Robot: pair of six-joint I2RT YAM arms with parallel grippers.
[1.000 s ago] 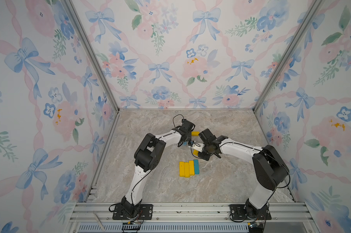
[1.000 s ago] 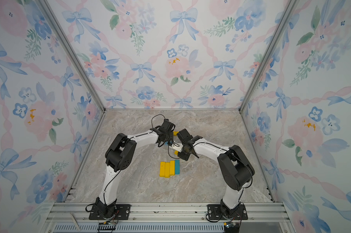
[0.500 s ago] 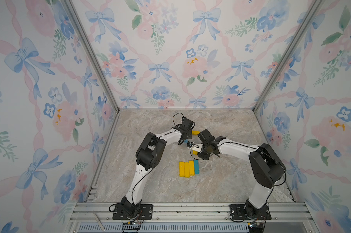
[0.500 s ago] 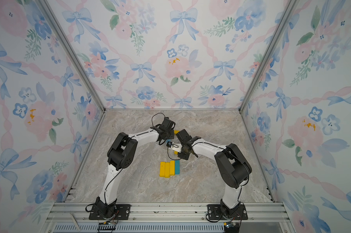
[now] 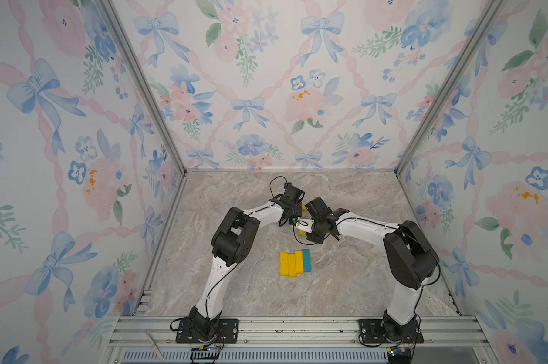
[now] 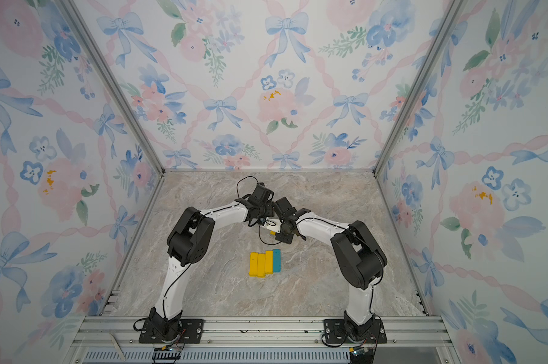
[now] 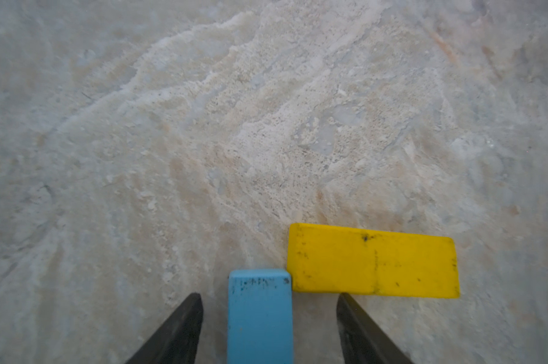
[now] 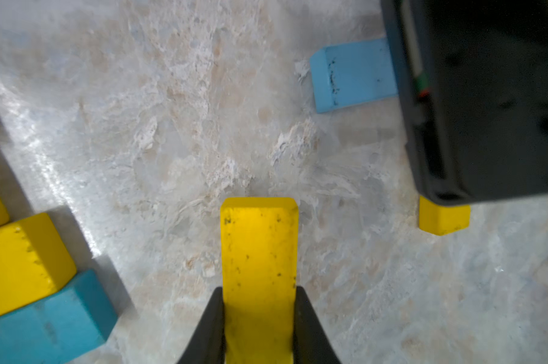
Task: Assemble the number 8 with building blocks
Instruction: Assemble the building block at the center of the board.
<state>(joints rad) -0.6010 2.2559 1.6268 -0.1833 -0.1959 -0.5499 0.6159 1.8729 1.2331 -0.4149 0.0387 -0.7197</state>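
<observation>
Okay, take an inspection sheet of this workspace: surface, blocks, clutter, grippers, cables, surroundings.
Surface: marble-look tabletop, flat and glossy.
Job's things: light blue block lies flat, its corner appearing to touch the placed yellow block at a right angle. The spare row has three yellow blocks and one teal, side by side. The held yellow block is in the right gripper.
Clutter: thin strip on the front rail.
Grippers: left gripper open, astride the light blue block without touching it. Right gripper shut on the held yellow block.
Cables: cable loops above the left wrist, clear of the blocks.
Surroundings: floral walls, frame post.
</observation>
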